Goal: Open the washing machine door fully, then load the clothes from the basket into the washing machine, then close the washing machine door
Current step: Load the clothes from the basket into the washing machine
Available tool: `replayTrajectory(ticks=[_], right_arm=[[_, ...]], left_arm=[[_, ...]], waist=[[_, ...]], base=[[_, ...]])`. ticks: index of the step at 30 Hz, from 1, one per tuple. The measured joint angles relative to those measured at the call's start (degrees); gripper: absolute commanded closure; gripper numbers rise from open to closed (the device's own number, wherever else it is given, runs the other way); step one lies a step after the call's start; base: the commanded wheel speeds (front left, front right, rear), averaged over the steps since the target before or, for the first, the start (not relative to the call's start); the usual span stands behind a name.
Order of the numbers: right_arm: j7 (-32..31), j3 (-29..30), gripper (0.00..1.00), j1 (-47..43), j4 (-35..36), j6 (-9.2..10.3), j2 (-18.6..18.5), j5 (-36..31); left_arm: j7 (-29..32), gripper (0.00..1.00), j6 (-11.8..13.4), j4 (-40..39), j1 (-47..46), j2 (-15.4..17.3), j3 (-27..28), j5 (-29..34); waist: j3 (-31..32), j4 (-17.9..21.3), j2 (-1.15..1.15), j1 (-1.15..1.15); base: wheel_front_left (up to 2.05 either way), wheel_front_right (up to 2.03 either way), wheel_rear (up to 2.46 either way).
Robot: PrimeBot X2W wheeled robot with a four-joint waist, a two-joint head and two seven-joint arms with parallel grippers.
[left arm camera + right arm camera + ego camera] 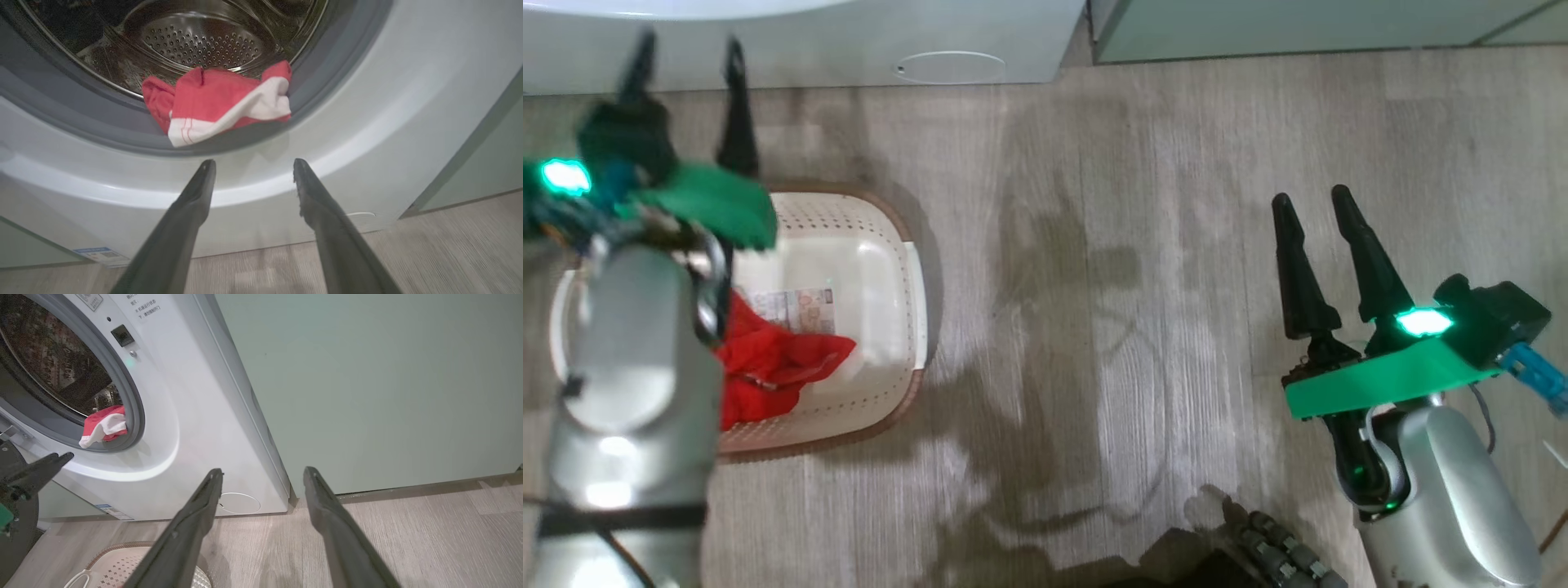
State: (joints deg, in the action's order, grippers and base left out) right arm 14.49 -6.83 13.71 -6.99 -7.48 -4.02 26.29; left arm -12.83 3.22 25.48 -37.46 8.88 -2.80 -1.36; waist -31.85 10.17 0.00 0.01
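Floorboards (1135, 245) of grey, streaky wood grain ran under everything, meeting a flat, matte pale green cabinet (367, 396) that stood flush beside the washing machine (196, 428). The washer's white front was smooth and glossy, bulging in a soft curve around its round opening, where a thick grey rubber gasket (73, 122) ringed a shiny steel drum (196, 36) dotted with small holes. On the floor in front of the machine sat the basket (882, 269), a cream plastic rounded rectangle with perforated walls and a brown woven-look rim. The left gripper (254, 163) pointed at the washer's lower front just beneath the opening, its long, tapered dark fingers (192, 212) spread apart and holding nothing. The right gripper (1311, 198) hung over bare floor well to the basket's right, fingers likewise parted and empty. Some of the clothes (768, 359), a crumpled bright red bundle, lay in the basket, partly hidden by the silvery left forearm. A soft red-and-white garment (229, 102) was draped over the gasket's lower lip, half inside the drum. A round service flap (239, 503) marked the washer's lower corner, and a printed sticker (796, 309) lay flat on the basket's bottom.
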Motion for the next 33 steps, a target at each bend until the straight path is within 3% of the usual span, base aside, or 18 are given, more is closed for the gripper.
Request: replayTrajectory(ticks=[8, 18, 29, 33], right_arm=[[0.00, -0.75, 0.00, 0.13, -0.30, 0.00, 0.16, 0.16], [0.00, -1.83, 0.00, 2.27, -0.19, 0.00, 0.40, 0.52], [0.00, -4.20, 0.00, 3.46, -0.81, 0.00, 0.73, 1.91], [0.00, -4.79, 0.00, 3.69, -0.88, 0.00, 0.76, 3.04]], left_arm=[[6.36, 0.00, -0.71, 6.55, -11.45, 2.56, -0.78, 1.03], [13.99, 0.00, -3.09, 15.79, -24.59, 2.65, -1.27, -0.24], [30.22, 0.00, -9.31, 26.10, -35.01, 7.54, -1.16, -3.80], [35.60, 0.00, -10.18, 27.43, -37.23, 9.85, -2.93, -4.80]], waist=[[-1.34, 1.86, 0.00, 0.00], [-3.51, 3.42, 0.00, -0.01], [-4.93, 6.65, 0.00, -0.01], [-5.48, 7.48, 0.00, -0.01]], base=[[0.00, 0.00, 0.00], [0.00, 0.00, 0.00], [0.00, 0.00, 0.00], [0.00, 0.00, 0.00]])
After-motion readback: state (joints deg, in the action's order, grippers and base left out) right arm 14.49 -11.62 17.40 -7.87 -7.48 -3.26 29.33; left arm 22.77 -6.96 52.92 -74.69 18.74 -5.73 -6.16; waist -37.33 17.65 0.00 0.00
